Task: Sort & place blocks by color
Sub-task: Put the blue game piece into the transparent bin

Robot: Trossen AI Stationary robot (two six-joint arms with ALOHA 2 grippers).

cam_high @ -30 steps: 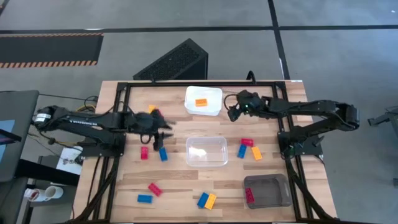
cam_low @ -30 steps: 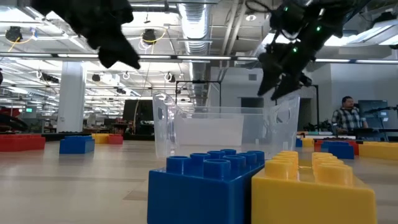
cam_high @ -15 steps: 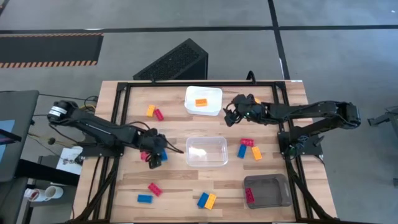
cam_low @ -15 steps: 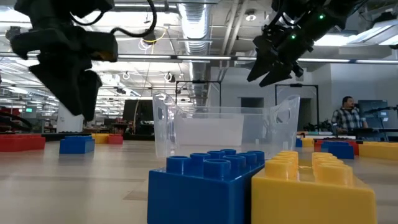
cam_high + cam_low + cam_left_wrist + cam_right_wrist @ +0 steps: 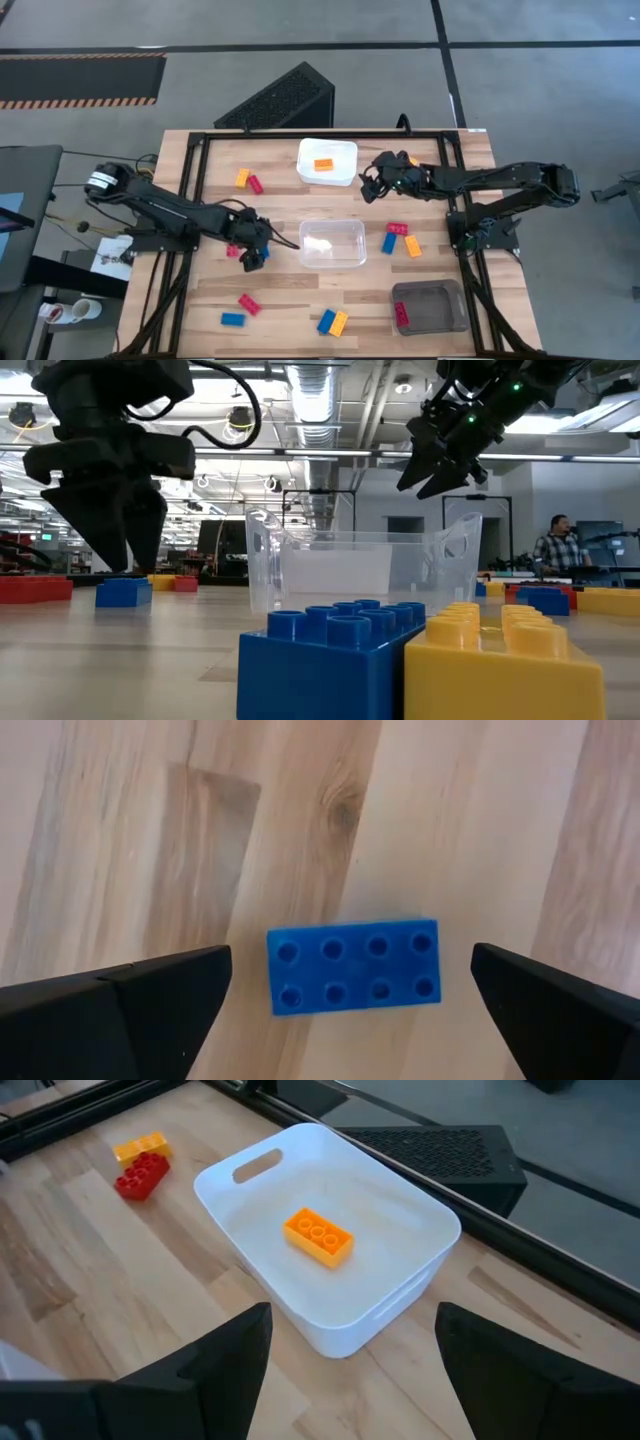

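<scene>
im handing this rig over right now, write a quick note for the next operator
Left gripper: fingers open, straddling a blue block on the table, not gripped yet.
Right gripper: open, empty, beside the white tray.
Done: one orange block in the white tray, one red block in the grey tray. Clear tray empty.
Left: the other blocks lie loose around the table.

One camera looks straight down on the counter (image 5: 280, 300); another sits at counter level; both share the clear container (image 5: 332, 243).
</scene>
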